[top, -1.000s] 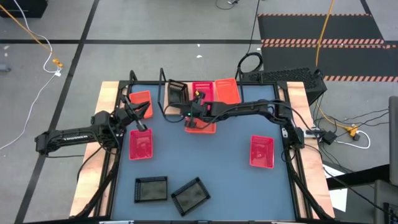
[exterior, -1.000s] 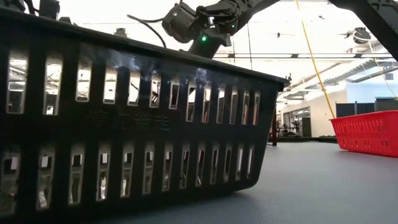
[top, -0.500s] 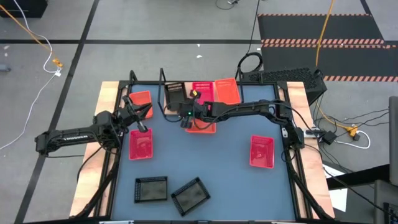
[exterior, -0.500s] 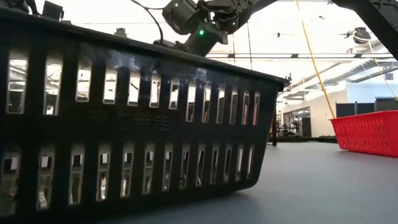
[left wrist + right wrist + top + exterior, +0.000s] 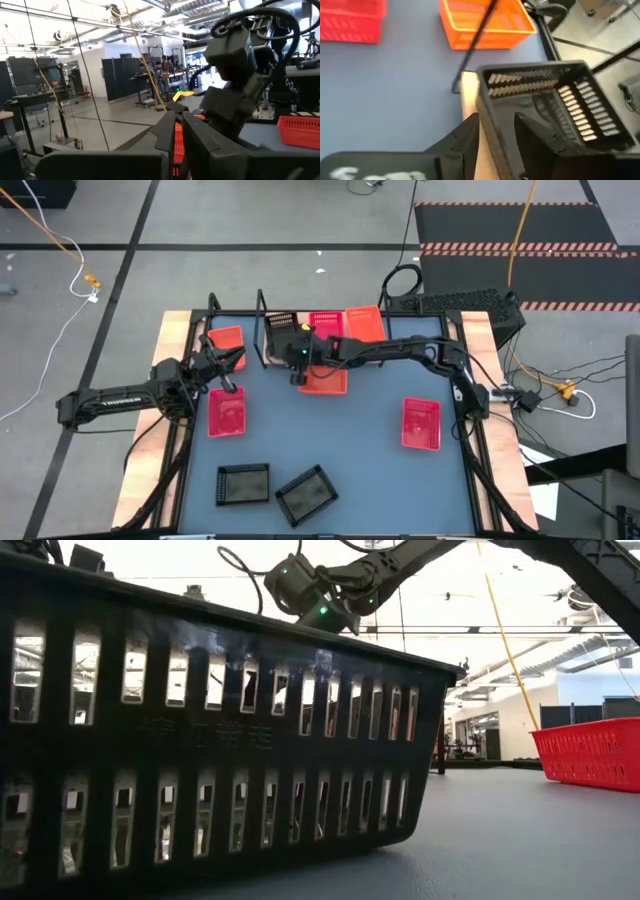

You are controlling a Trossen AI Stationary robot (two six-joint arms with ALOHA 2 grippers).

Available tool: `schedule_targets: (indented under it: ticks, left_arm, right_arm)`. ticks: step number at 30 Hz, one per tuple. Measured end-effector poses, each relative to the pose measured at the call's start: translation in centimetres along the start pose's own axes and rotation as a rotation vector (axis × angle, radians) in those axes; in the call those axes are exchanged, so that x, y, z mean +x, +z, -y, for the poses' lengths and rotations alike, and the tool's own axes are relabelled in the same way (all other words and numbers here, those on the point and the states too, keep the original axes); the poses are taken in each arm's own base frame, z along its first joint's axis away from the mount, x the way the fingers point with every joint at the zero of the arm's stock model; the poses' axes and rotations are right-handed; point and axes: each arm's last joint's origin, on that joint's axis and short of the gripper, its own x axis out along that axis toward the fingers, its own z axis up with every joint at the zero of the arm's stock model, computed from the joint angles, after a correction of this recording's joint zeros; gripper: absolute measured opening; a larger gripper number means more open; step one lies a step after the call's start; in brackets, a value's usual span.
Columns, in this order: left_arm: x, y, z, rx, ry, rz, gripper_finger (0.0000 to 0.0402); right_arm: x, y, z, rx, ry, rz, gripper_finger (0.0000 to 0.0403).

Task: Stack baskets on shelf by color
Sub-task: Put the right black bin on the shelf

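- Black basket (image 5: 547, 107), slotted mesh plastic, rectangular, sits over the shelf (image 5: 290, 345)'s left end; I see my right gripper (image 5: 496, 131) closing on its near wall, one finger each side.
- Shelf: pale plank, black wire frame.
- Left gripper (image 5: 228, 367), left of the shelf; fingers nearly together, holding nothing.

A: Where is the light wooden shelf in its black wire frame (image 5: 262, 340)?

B: At twelve o'clock on the large blue tabletop (image 5: 340, 440). A black mesh plastic basket (image 5: 282, 330) sits over its nine o'clock end, with the right gripper (image 5: 290, 346) closing on it.

A: And the rest?

B: A pinkish-red mesh basket (image 5: 226, 412) lies at nine o'clock and another (image 5: 421, 423) at three; two black mesh baskets (image 5: 274, 488) lie side by side at seven.
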Motion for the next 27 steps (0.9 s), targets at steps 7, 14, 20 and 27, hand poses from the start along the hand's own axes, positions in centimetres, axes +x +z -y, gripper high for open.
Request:
schedule_targets:
  ticks: [7,14,20,27]
  left_arm:
    - [0.0,-0.2,0.0,-0.012,-0.004,-0.022,0.0037]
    - [0.0,-0.2,0.0,-0.015,-0.004,-0.022,0.0037]
    - [0.0,-0.2,0.0,-0.014,-0.003,-0.016,0.0037]
    - [0.0,-0.3,0.1,-0.033,-0.006,-0.03,0.0037]
  right_arm:
    - [0.3,-0.3,1.1,0.011,0.015,0.016,0.0095]
    - [1.0,-1.3,1.5,0.036,0.072,-0.009,0.0071]
    - [1.2,-1.4,1.4,0.049,0.072,-0.006,0.0052]
    - [1.2,-0.9,1.6,0.099,0.057,0.038,0.0008]
